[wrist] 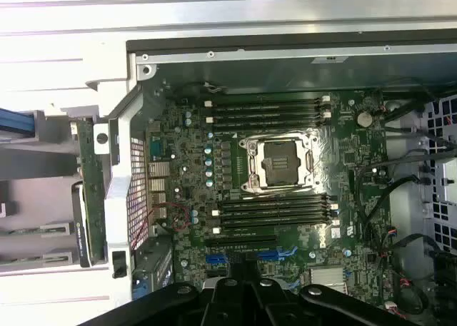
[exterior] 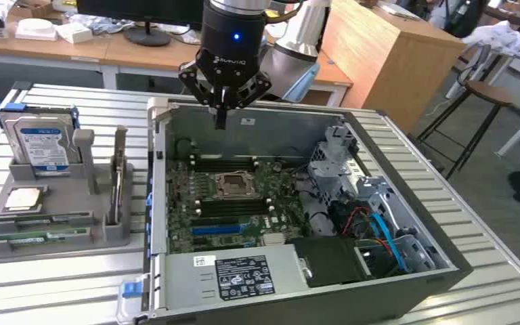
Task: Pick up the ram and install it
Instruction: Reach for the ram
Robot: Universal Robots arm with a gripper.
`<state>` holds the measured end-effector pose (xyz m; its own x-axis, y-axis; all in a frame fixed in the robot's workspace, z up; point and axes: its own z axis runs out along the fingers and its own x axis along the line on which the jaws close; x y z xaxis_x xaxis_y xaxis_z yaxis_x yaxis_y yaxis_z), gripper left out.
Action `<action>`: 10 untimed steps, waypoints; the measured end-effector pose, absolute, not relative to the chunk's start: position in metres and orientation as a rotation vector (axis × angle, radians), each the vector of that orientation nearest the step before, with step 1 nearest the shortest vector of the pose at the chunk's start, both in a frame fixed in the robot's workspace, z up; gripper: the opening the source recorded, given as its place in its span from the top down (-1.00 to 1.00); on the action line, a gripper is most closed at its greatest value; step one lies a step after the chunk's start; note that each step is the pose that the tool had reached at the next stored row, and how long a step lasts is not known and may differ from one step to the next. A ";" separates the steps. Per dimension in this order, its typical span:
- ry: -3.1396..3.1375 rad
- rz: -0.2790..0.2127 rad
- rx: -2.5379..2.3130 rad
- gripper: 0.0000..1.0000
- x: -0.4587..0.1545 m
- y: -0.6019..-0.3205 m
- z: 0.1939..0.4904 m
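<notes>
An expansion card stands on edge in a grey holder (exterior: 61, 247) at the exterior view's left, and two green ram sticks (exterior: 36, 237) stand on edge in the holder's front slots. In the wrist view the expansion card (wrist: 84, 197) is beside the case wall. My gripper (exterior: 221, 122) hangs over the motherboard in the open computer case (exterior: 422, 271), fingers shut together with nothing between them, well apart from the ram. Its black fingers (wrist: 243, 301) point toward the motherboard (wrist: 343, 169), whose black memory slots (wrist: 268, 112) flank the processor socket (wrist: 277, 162).
In the holder, a blue-labelled hard drive (exterior: 38, 139) stands upright and a square silver processor chip (exterior: 22, 198) lies flat. Inside the case are a drive cage (exterior: 337, 152), blue and red cables (exterior: 378, 227) and a power supply (exterior: 233, 274). Desks and a stool (exterior: 481, 95) stand behind the table.
</notes>
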<state>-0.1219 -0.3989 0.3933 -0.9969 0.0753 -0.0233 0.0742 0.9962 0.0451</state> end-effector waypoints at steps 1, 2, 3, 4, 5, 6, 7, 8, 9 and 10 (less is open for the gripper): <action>3.114 0.069 0.117 0.80 -0.122 -0.399 0.393; 3.114 0.069 0.117 0.80 -0.122 -0.399 0.393; 3.114 0.069 0.117 0.80 -0.122 -0.399 0.393; 3.114 0.069 0.117 0.80 -0.122 -0.399 0.393; 3.114 0.069 0.117 0.80 -0.122 -0.399 0.393; 3.114 0.069 0.117 0.80 -0.122 -0.399 0.393; 3.114 0.069 0.117 0.80 -0.122 -0.399 0.393; 3.114 0.069 0.117 0.80 -0.122 -0.399 0.393; 3.114 0.069 0.117 0.80 -0.122 -0.399 0.393; 3.114 0.069 0.117 0.80 -0.122 -0.399 0.393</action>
